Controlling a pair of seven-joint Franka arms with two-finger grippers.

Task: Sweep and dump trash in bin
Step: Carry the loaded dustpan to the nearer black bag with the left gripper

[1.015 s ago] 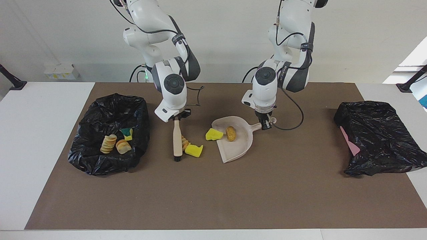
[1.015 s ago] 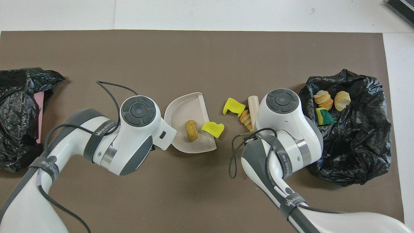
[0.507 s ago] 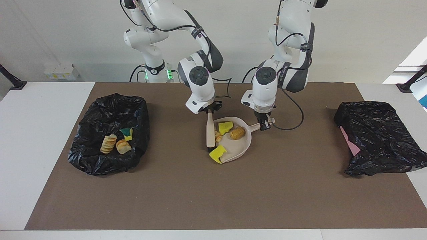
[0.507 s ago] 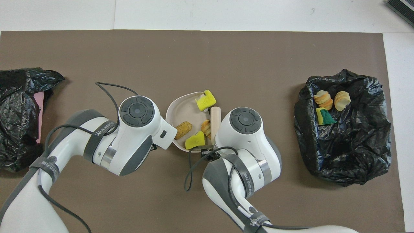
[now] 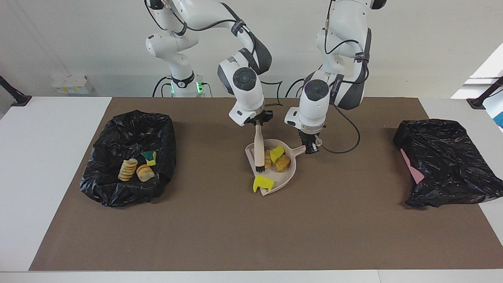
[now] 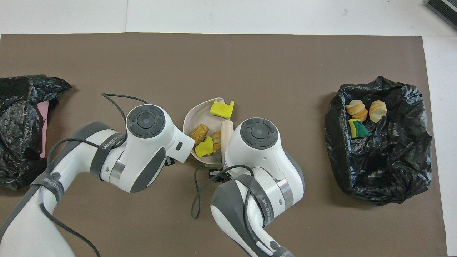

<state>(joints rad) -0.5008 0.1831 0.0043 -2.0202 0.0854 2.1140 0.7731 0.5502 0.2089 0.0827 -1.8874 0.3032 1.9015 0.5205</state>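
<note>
While the right tool (image 5: 259, 122) grips the brush (image 5: 259, 151) and the left tool (image 5: 310, 147) clamps the dustpan (image 5: 286, 176) handle, most trash sits in the pan—but one yellow chunk (image 5: 262, 183) straddles its lip and could tumble off in any tilt toward the bin (image 5: 118, 129).

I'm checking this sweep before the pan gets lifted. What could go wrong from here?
1. One yellow sponge piece sits on the dustpan's open lip, so it may slide off when the left hand lifts the pan.
2. The brush in the right hand stands inside the pan; lifting could knock it.
3. The carry to the bin with trash in it crosses the right arm's side.
</note>
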